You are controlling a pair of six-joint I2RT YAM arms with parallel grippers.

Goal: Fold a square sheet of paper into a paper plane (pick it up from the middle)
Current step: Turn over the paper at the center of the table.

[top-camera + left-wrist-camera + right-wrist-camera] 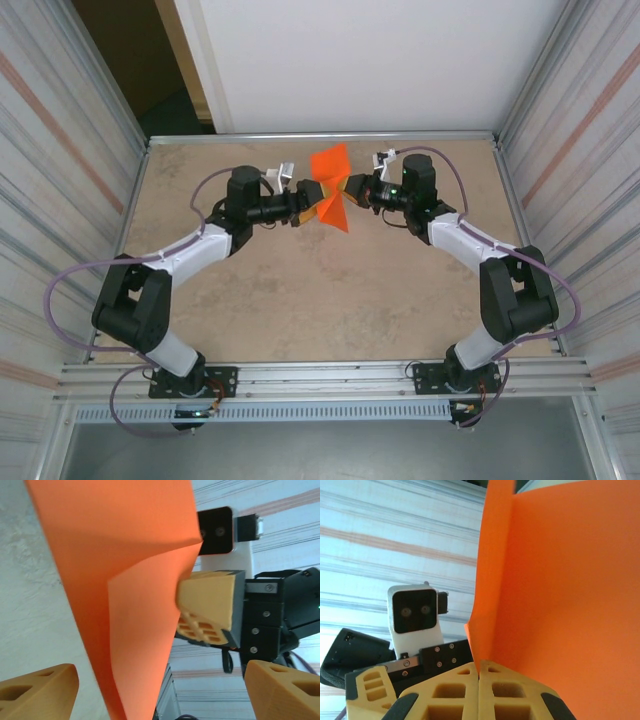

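Tan table (300, 300), orange sheet (331, 165) raised between two arms

Over the table's far middle the creased sheet stands off the surface, its flaps angled. The right gripper (479, 667) has its fingers pressed together on one edge of it. The left gripper (161, 680) is spread wide, the sheet hanging between its fingers (40, 690), apparently untouched by either.

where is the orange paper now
In the top view the bright orange creased paper sheet is held up over the table at far centre, pinched by the right gripper, the left gripper open around it.
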